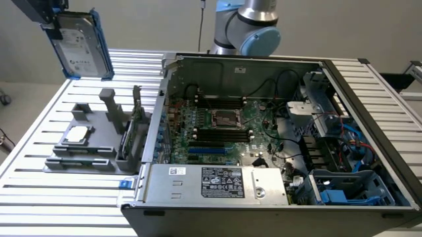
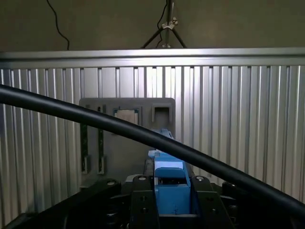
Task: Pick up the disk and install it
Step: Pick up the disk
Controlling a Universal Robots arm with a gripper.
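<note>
The hand is pinching the disk by one end and holding it in the air, clear of everything, at the far upper corner on the exterior view's left. The disk is hanging with its long axis close to upright, leaning a little, its labelled face turning toward the exterior camera and its blue carrier running down one long edge and round the lower end. In the wrist view the carrier is sitting squeezed between the two dark fingers, with a black cable crossing in front. Below the disk, the grey holder is resting on the slatted surface, with a small silver chip lying in one of its recesses; the disk is touching neither of them. The open computer case is standing just beside that holder, toward the exterior view's right, with the labelled power-supply box along its near edge. The likeliest seat for the disk, judging by the blue fittings already inside it, is the drive cage in the case's near corner on the exterior view's right. That cage is lying well apart from the hand: the whole width of the case is separating them, and the cage is sitting much lower than the hanging disk. So the disk is facing a long diagonal, across toward the exterior view's right and downward.
</note>
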